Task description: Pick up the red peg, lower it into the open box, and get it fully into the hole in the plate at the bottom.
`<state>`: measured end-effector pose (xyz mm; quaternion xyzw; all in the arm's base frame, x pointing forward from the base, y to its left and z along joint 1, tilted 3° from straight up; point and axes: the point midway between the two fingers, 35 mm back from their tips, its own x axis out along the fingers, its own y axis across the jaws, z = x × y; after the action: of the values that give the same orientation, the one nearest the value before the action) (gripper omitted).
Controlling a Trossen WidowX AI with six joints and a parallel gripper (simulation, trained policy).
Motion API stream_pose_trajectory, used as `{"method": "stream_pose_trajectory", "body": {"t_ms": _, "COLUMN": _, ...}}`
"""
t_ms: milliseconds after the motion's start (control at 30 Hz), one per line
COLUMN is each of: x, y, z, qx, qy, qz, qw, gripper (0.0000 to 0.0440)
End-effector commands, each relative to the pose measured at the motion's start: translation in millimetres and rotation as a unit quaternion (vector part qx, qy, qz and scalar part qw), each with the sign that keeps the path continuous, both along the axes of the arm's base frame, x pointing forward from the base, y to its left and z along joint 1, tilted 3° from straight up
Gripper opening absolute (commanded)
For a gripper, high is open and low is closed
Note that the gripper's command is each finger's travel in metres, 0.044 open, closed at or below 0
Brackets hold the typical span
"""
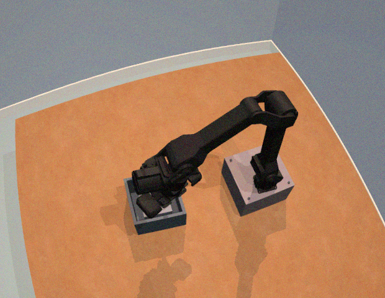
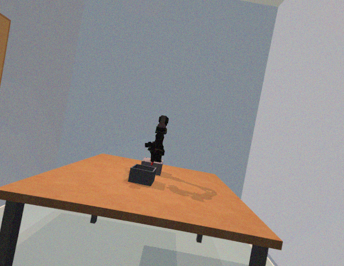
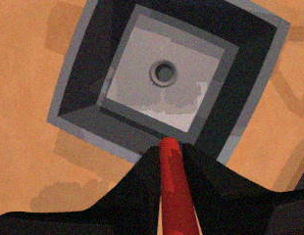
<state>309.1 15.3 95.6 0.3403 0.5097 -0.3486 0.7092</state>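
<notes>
At the far left, a tan panel point(image 2: 0, 51) hangs on the wall. The wooden counter point(image 1: 90, 128) point(image 2: 80, 177) point(image 3: 25, 98) stretches across the room on dark legs point(image 2: 10, 229) point(image 2: 258, 254), its near edge sloping down to the right from where I stand.

Left of the base, and nearer to me, the dark box point(image 1: 160, 224) point(image 2: 142, 175) point(image 3: 100, 139) sits open side up. A pale square plate point(image 1: 165, 210) point(image 3: 137, 59) lies at its bottom, with a round, rimmed hole point(image 3: 164, 72) around its middle. Nothing stands in that hole.

Over the box's far right part is the black hand point(image 1: 165, 200) point(image 2: 152, 160) point(image 3: 171, 152), clamped on the red peg point(image 2: 151, 163) point(image 3: 177, 188). The peg runs between the two fingers, its rounded end poking out just past their tips. From the room, only a small bit of red shows, near the box's far right corner; the wrist view has the end apart from the hole. I cannot tell exactly how high it is above the plate.

The black arm point(image 1: 221, 128) point(image 2: 159, 140) rises high and bends over to the hand. It stands on a block point(image 1: 239, 179) point(image 2: 159, 168), pale on top, beyond the box and a little right. Farther right, the arm's long shadow point(image 2: 195, 192) falls across the wood.
</notes>
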Motion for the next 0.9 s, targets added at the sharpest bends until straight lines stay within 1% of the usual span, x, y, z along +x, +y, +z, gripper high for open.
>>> {"method": "stream_pose_trajectory", "body": {"t_ms": 0, "x": 12, "y": -13, "z": -4, "qx": 0.003, "qy": -0.004, "qz": -0.011, "qw": 1.000, "gripper": 0.0002}}
{"method": "stream_pose_trajectory", "body": {"t_ms": 333, "x": 30, "y": -37, "z": -19, "qx": 0.013, "qy": 0.001, "qz": -0.032, "qw": 0.999, "gripper": 0.0009}}
{"method": "stream_pose_trajectory", "body": {"t_ms": 600, "x": 36, "y": -45, "z": -44, "qx": 0.022, "qy": 0.021, "qz": -0.036, "qw": 0.999, "gripper": 0.0012}}
{"method": "stream_pose_trajectory", "body": {"t_ms": 667, "x": 37, "y": -47, "z": -52, "qx": 0.022, "qy": 0.028, "qz": -0.034, "qw": 0.999, "gripper": 0.0037}}
{"method": "stream_pose_trajectory", "body": {"t_ms": 800, "x": 38, "y": -50, "z": -63, "qx": 0.020, "qy": 0.041, "qz": -0.025, "qw": 0.999, "gripper": 0.0136}}
{"method": "stream_pose_trajectory", "body": {"t_ms": 833, "x": 38, "y": -51, "z": -65, "qx": 0.019, "qy": 0.045, "qz": -0.022, "qw": 0.999, "gripper": 0.0156}}
{"method": "stream_pose_trajectory", "body": {"t_ms": 867, "x": 37, "y": -52, "z": -67, "qx": 0.017, "qy": 0.051, "qz": -0.019, "qw": 0.998, "gripper": 0.0163}}
